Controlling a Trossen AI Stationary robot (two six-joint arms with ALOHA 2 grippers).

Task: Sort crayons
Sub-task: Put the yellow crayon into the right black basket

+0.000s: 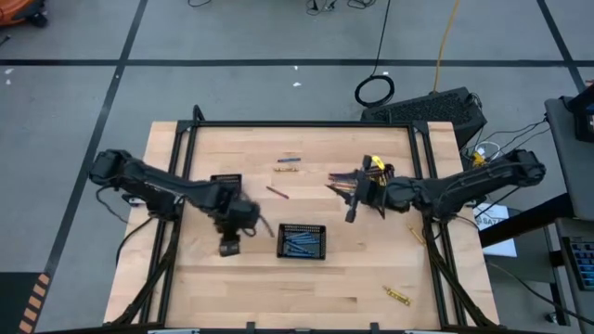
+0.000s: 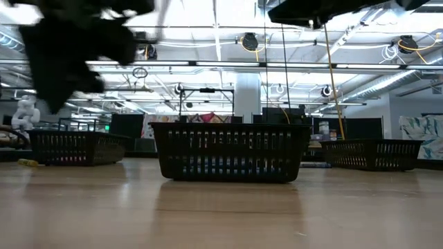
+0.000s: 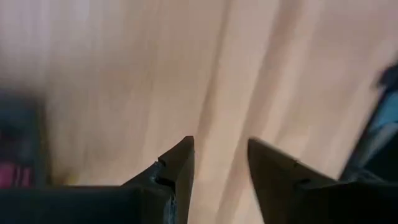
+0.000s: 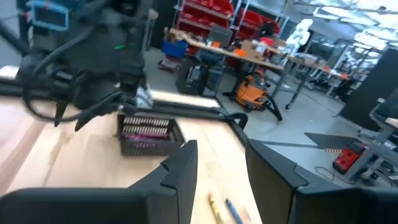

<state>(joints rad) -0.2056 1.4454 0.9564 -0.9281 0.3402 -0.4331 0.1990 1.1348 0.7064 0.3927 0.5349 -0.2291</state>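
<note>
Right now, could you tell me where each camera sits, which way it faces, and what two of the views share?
High view: overhead, looking straight down on the table, both arms, the blue-crayon tray.
Low view: at table-top height, level across that tray into the room; arms blurred above.
Left wrist: above bare wood, left gripper open.
Right wrist: past the right gripper toward the left arm and pink-crayon tray.
Shared: high and low both show the middle tray.

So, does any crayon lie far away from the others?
Yes. One yellow crayon lies alone near the table's front right edge, far from the crayon pile and the middle tray.
</note>
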